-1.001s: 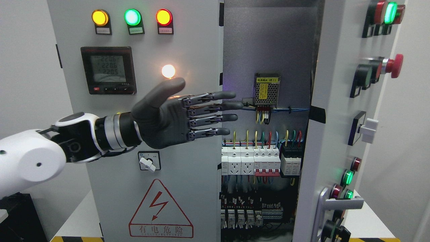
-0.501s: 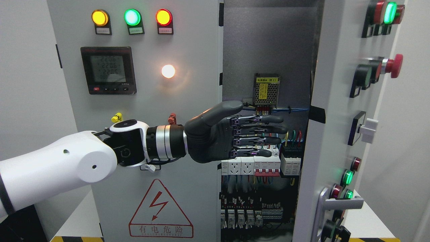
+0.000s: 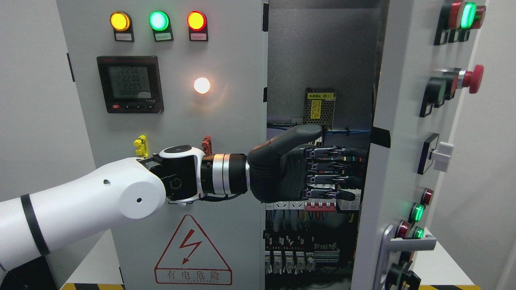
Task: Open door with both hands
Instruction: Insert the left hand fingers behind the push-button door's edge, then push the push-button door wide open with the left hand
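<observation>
The left hand [image 3: 306, 173], fingers extended and holding nothing, is reached across the cabinet opening toward the half-open right door [image 3: 387, 161], apparently to push it wider.

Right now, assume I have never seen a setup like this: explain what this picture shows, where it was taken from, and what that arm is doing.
The picture comes from a camera on a humanoid robot's head, facing a grey electrical cabinet. The white arm entering from the left ends in the robot's left hand, dark grey with jointed fingers. It holds nothing; the fingers are stretched flat, reaching into the gap toward the inner face of the right door, which stands partly open. Whether they touch it, I cannot tell. Inside you see circuit breakers, coloured wires and a small power supply. The closed left door carries three lit indicator lamps, a digital meter and a high-voltage warning triangle. The open door has a red emergency stop button and a lever handle. The right hand is out of view.
</observation>
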